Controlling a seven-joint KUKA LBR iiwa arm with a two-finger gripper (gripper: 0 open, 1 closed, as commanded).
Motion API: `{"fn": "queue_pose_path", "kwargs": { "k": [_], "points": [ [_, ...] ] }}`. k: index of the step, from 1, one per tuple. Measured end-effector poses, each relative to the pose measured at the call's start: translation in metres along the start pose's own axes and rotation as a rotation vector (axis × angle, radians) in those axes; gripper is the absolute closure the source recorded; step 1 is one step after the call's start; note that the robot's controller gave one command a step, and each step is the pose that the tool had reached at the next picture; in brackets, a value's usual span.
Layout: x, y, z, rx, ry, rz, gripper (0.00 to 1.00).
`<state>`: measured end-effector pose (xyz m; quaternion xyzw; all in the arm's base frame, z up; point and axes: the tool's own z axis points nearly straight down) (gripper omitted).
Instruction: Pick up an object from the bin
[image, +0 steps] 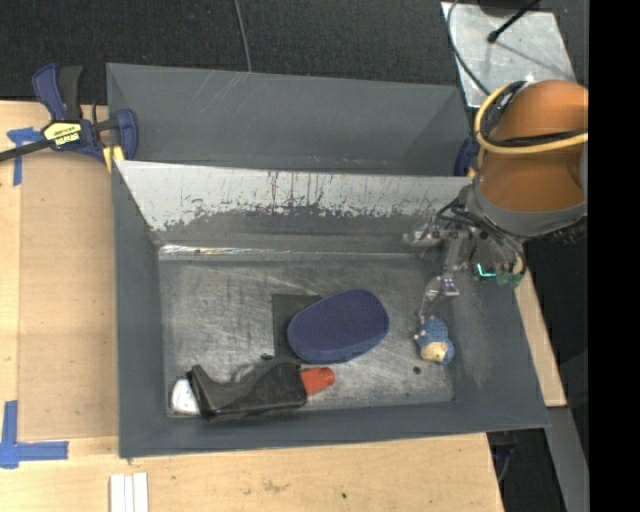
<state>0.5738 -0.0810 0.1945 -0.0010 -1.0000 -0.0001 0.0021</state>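
My gripper (441, 283) hangs over the right side of the bin floor, near the right wall. Just below it in the view lies a small blue and tan thing (434, 345), rounded, with its tan end pointing to the front. The two look close or touching, and I cannot tell which. To the left, in the middle of the floor, rests a dark blue oval pad (338, 325), well apart from the gripper.
At the front left lies a black bundled thing (250, 390) with a white end (183, 398) and an orange-red cap (318, 380). A dark square patch shows under the blue pad. The bin's sloping walls rise close on the gripper's right.
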Motion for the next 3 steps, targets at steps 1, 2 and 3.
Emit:
{"fn": "queue_pose_path", "kwargs": {
  "k": [1,2,3],
  "points": [
    [0.053,0.077,0.117,0.009,-0.041,-0.207,0.00],
    [0.048,0.077,0.113,0.009,-0.059,-0.209,1.00],
    [0.041,0.078,-0.034,0.002,-0.016,-0.167,1.00]
  ]
}}
